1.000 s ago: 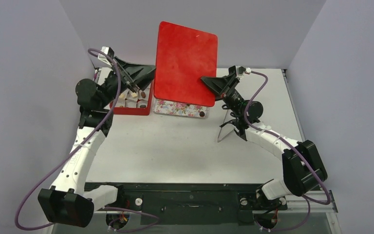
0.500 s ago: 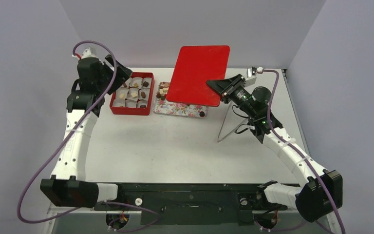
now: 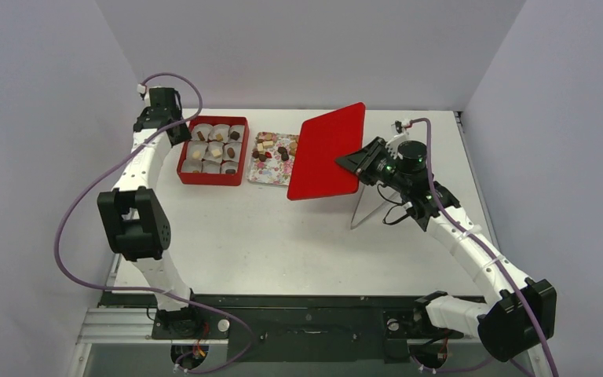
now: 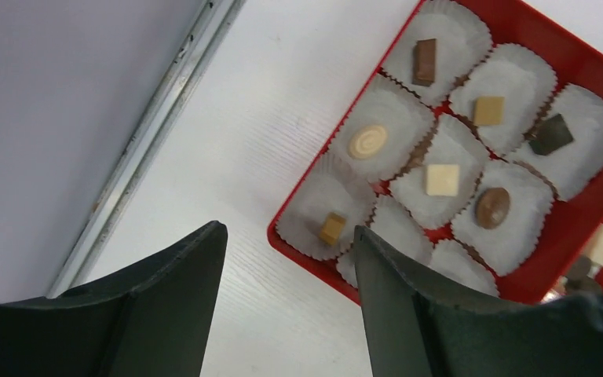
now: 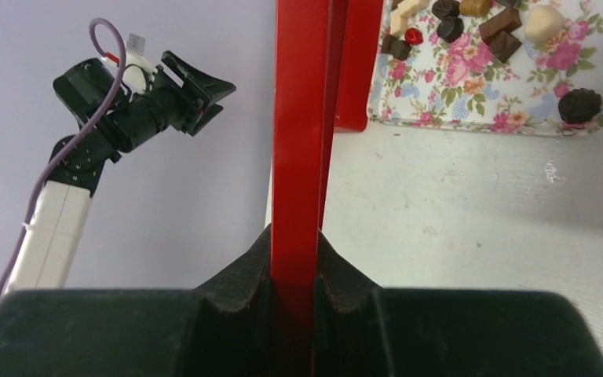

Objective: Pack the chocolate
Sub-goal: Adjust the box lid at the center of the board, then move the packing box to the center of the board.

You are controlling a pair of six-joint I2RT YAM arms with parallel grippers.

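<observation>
Because the right end effector [image 5: 294, 259] is clamped on just one edge of the tilted red lid [image 3: 326, 153], the lid may slip or sweep loose chocolate [image 5: 505, 35] off the floral tray [image 3: 271, 177]. In the red box [image 3: 208, 180], paper cups [image 4: 589, 157] hold one piece each. The left end effector [image 4: 286, 259] hangs beside it, jaws apart, empty.

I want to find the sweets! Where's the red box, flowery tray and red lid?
red box [image 3: 210, 180], top view, its front wall.
flowery tray [image 5: 455, 86], right wrist view, a bare flowery patch.
red lid [image 3: 326, 153], top view, its flat middle.
</observation>
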